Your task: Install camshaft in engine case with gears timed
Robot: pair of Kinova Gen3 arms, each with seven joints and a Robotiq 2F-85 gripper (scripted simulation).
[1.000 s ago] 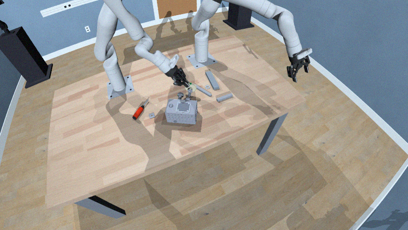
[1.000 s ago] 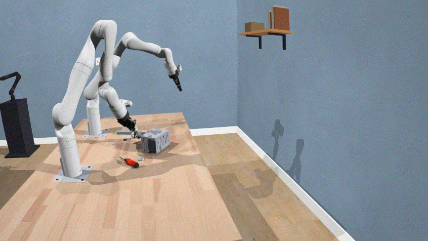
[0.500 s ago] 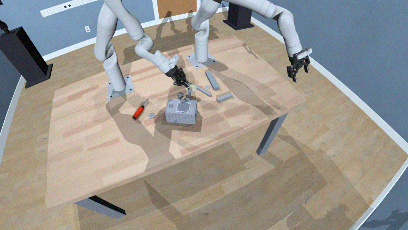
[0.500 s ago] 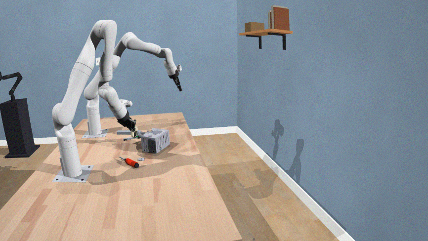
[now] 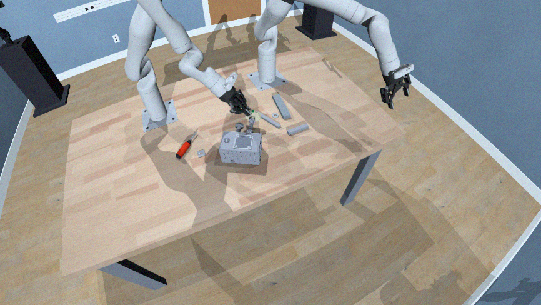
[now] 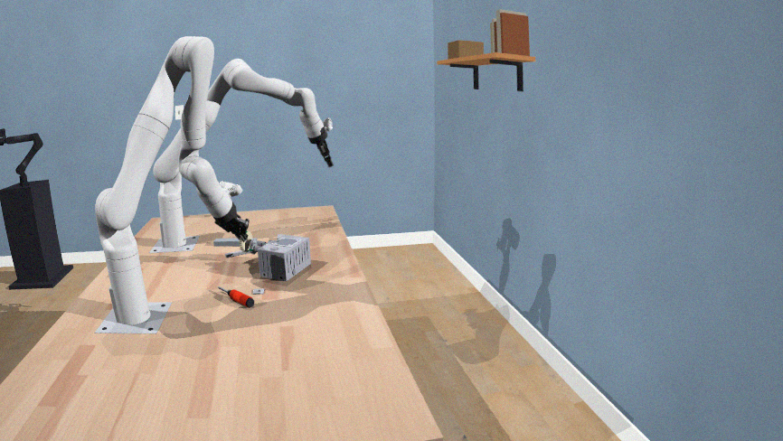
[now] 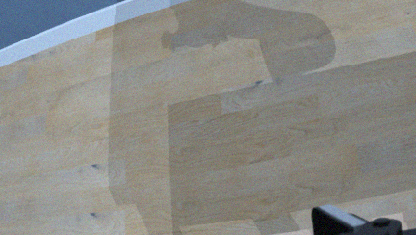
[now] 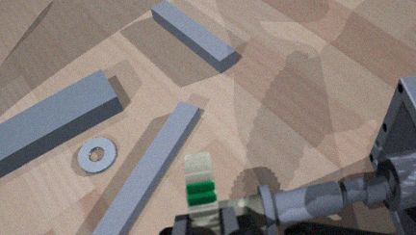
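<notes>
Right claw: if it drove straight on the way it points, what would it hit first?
Likely the tabletop, the camshaft gear in the right claw touching down first; depth is unclear.
</notes>
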